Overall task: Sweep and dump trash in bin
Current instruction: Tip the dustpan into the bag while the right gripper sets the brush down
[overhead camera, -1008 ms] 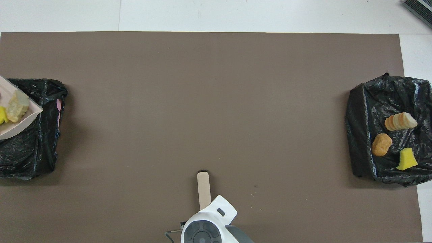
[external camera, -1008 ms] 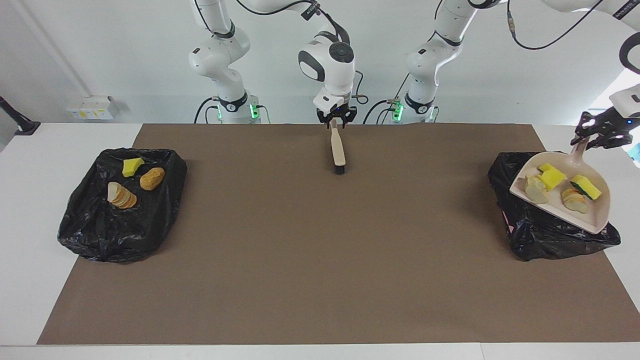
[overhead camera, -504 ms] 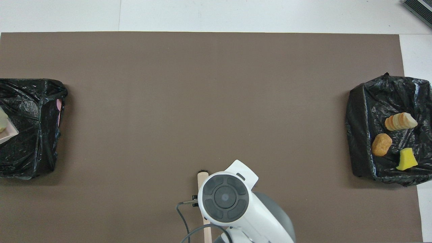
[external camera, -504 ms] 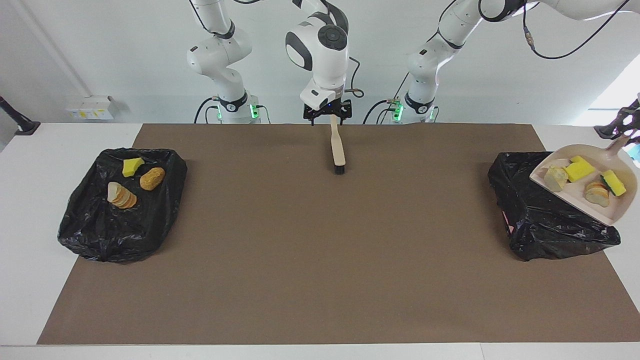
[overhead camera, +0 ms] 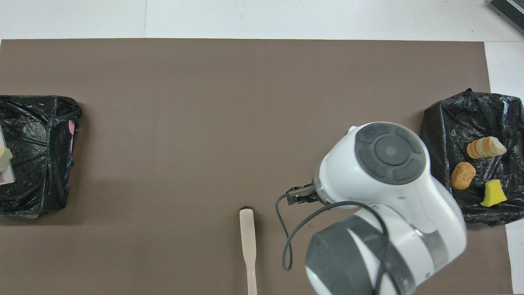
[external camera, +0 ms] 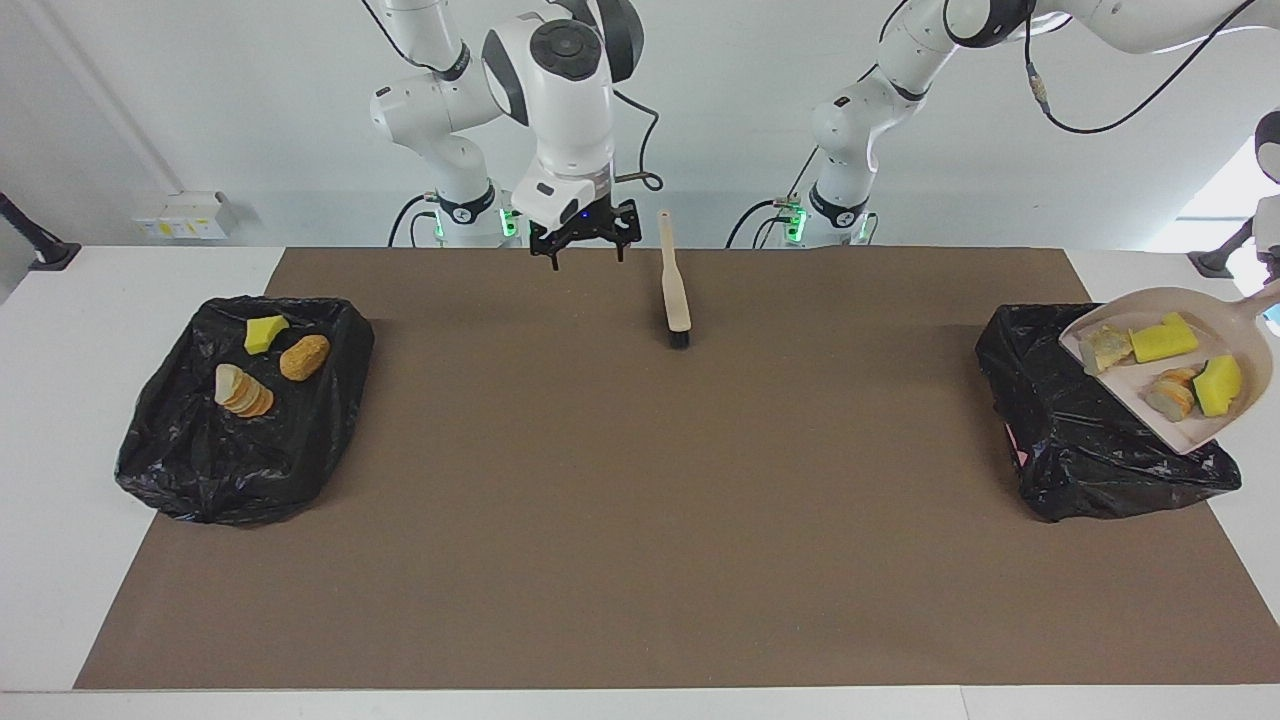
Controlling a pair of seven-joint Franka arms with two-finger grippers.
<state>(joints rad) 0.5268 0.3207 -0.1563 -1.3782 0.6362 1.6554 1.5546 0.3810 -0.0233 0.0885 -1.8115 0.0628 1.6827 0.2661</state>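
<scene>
The beige dustpan (external camera: 1180,360) hangs tilted over the black bin bag (external camera: 1090,440) at the left arm's end. It carries trash: a pale flake (external camera: 1105,347), two yellow sponge chunks (external camera: 1163,338) and a bread lump (external camera: 1170,390). My left gripper (external camera: 1274,290) holds the pan's handle at the picture's edge, mostly out of view. Only a sliver of the pan (overhead camera: 5,174) shows in the overhead view. The beige-handled brush (external camera: 675,285) lies on the brown mat near the robots, and shows in the overhead view too (overhead camera: 247,241). My right gripper (external camera: 587,245) is open and empty, raised beside the brush.
A second black bag (external camera: 240,440) at the right arm's end holds a yellow sponge chunk (external camera: 264,332) and two bread lumps (external camera: 304,357). The brown mat (external camera: 640,500) covers most of the white table. My right arm's wrist (overhead camera: 389,164) blocks part of the overhead view.
My right gripper let go of the brush, rose and swung toward the right arm's end. My left gripper carried the dustpan outward over the bag, and the scraps turned with the pan.
</scene>
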